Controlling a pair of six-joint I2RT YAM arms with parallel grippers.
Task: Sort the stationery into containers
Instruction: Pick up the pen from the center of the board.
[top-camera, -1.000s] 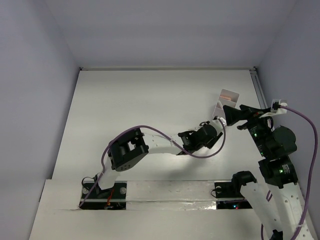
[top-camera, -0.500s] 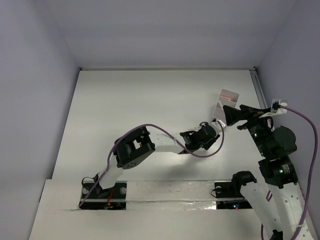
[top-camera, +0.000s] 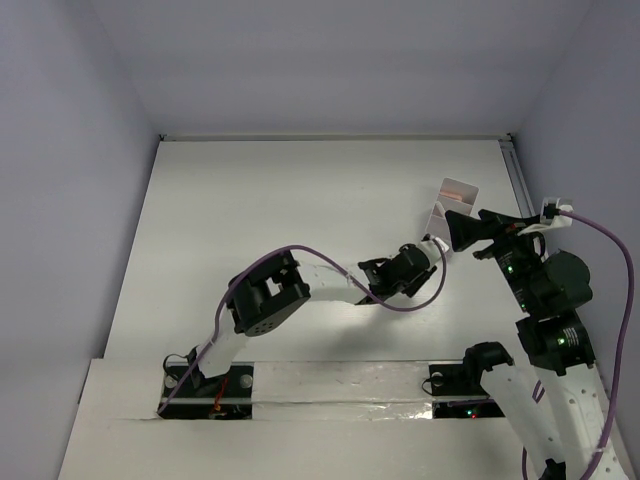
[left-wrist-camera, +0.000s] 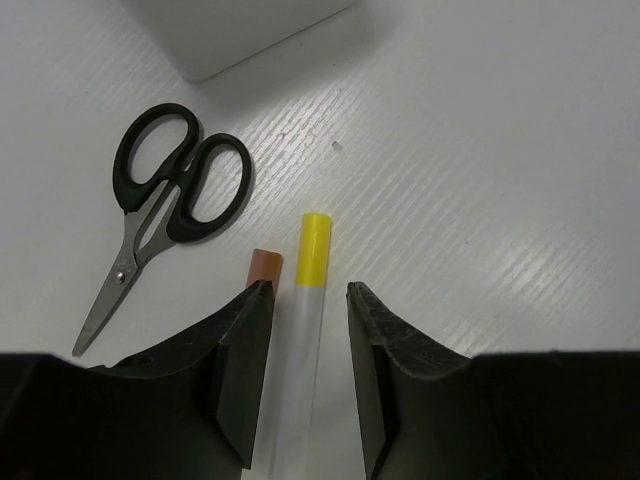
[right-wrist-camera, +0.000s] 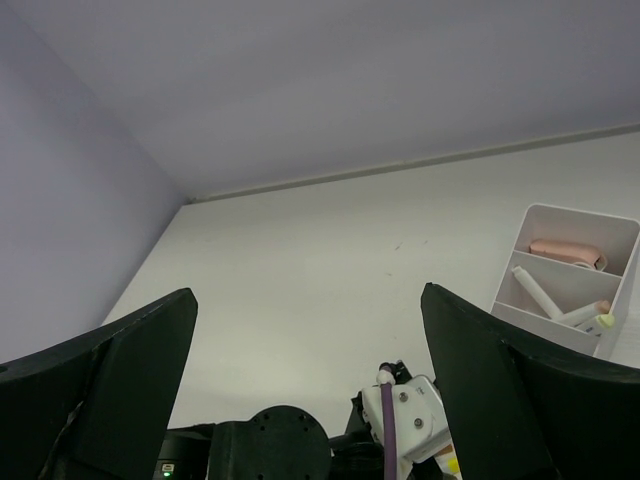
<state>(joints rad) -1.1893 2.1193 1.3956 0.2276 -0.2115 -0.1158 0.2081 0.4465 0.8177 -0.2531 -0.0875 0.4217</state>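
Observation:
In the left wrist view, small black-handled scissors lie on the table beside a white pen with a yellow end and a pen with a red-brown end. My left gripper is open, low over the table. Its jaws stand on either side of the yellow-ended pen without touching it, and the left finger hides most of the red-ended pen. The white container stands just beyond. In the right wrist view it holds a pinkish item and white pens. My right gripper is wide open and empty, raised beside the container.
A corner of the white container sits just past the scissors. The left arm's purple cable loops over the table. A rail runs along the table's right edge, and walls enclose the back and sides.
My left arm has shifted slightly, its wrist drawing a little to the left and nearer. The right arm and the container have not moved.

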